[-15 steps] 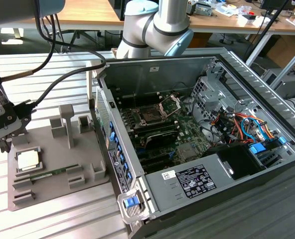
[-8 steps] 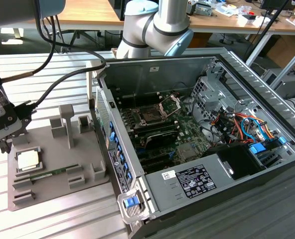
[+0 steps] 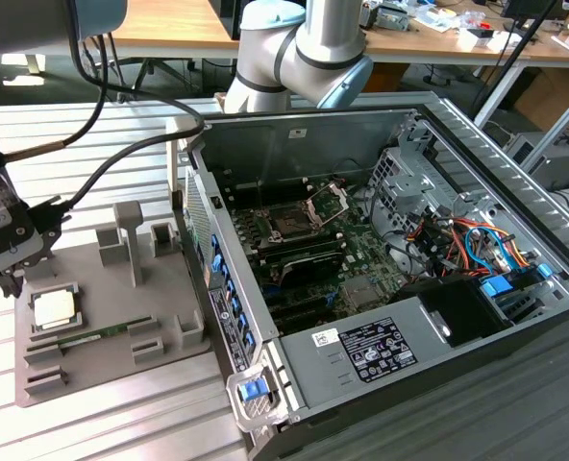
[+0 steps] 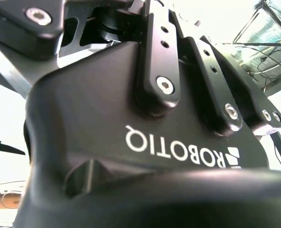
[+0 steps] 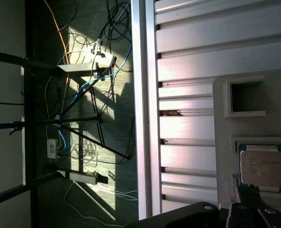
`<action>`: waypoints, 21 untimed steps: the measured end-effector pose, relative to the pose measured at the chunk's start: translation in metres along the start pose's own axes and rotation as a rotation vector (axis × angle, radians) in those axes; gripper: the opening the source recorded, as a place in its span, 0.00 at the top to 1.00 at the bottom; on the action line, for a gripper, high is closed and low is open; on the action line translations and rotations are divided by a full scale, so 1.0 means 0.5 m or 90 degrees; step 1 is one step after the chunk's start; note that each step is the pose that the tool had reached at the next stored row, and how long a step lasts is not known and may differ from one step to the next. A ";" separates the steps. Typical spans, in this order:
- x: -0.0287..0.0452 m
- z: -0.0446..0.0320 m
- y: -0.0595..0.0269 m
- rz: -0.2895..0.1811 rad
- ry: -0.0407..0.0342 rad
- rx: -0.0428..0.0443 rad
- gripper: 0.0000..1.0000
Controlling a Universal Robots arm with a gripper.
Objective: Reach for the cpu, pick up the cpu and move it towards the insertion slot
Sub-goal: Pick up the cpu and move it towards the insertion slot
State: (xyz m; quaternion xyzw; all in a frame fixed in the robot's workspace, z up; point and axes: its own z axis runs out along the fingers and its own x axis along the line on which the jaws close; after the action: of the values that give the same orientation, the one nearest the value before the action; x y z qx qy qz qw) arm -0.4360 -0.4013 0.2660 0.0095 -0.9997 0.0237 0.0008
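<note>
The cpu [image 3: 56, 308] is a pale silver square chip lying flat in a recess of the grey tray [image 3: 160, 288], at the exterior view's left. In the first wrist view the cpu [image 5: 263, 168] lies close to dark parts of the tool. My gripper [image 3: 12, 277] hangs just beyond the tray's corner, slightly above and beside the cpu, and holds nothing. Its black housing [image 4: 131, 142] is seen from close up in the second wrist view. The insertion slot [image 3: 288, 222] sits on the green motherboard inside the open computer case, with its metal load plate [image 3: 329, 202] hinged up.
A long green memory stick [image 3: 90, 339] lies on the tray in front of the cpu. Grey posts [image 3: 130, 238] rise from the tray between the gripper and the case wall [image 3: 208, 279]. Drive cables [image 3: 467, 235] fill the case's far side. The table edge [image 5: 139, 114] drops to the floor.
</note>
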 end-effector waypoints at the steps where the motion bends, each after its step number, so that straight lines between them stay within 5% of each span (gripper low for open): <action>1: 0.000 0.001 0.000 0.000 0.0000 0.0002 0.89; 21: 0.000 0.013 0.001 0.000 0.0001 0.0052 0.89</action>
State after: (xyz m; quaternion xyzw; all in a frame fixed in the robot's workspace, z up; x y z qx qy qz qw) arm -0.4361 -0.4013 0.2593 0.0095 -0.9996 0.0278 0.0009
